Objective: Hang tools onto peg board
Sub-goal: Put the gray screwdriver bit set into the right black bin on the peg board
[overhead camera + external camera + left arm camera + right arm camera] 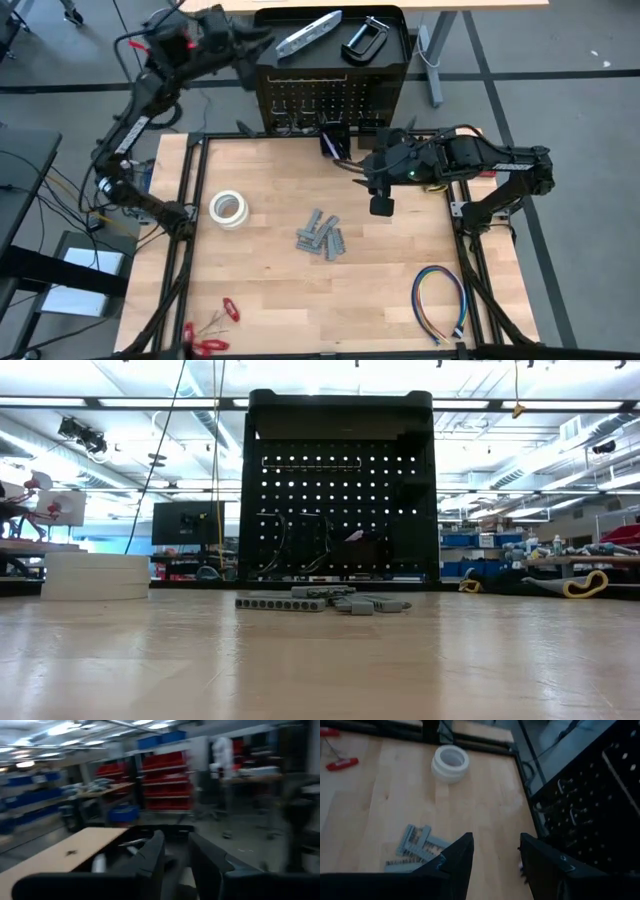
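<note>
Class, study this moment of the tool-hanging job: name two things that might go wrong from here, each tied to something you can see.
1. The right gripper hangs open and empty close beside the peg board; moving on, it may knock the hooks or the cable loop hanging there.
2. The grey metal pieces lie in a loose overlapping pile, so a grasp may lift several or scatter them.
The left gripper, open, is raised near the board's top, where the silver bar-shaped tool lies.

Left pincer (172, 852) raised, parted; right pincer (495, 852) parted.
</note>
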Controlling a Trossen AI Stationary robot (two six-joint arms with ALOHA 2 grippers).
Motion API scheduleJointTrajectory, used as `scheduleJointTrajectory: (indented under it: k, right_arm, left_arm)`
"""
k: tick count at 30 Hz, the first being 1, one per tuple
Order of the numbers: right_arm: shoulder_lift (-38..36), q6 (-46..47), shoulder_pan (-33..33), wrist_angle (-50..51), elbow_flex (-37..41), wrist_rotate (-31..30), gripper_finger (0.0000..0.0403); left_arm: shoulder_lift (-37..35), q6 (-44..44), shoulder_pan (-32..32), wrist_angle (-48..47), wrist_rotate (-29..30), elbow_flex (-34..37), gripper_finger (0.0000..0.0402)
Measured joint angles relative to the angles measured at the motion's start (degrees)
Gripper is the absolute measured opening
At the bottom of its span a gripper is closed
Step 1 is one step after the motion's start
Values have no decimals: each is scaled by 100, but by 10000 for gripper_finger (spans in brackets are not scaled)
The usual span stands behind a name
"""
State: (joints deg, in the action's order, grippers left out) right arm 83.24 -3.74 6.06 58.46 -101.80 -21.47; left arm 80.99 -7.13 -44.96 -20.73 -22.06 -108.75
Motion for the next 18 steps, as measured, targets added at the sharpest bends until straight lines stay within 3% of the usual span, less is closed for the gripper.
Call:
scheduleJointTrajectory:
  k: [9,18]
  right_arm:
    - [-4,-184,-10,-1662,1126,44,171]
    - [75,120,-30,-4641,3535,9,171]
  left_arm:
    - [-998,-150,743,-650,-418,910,69]
    - [-2511,144,1789,-656,-413,3248,37]
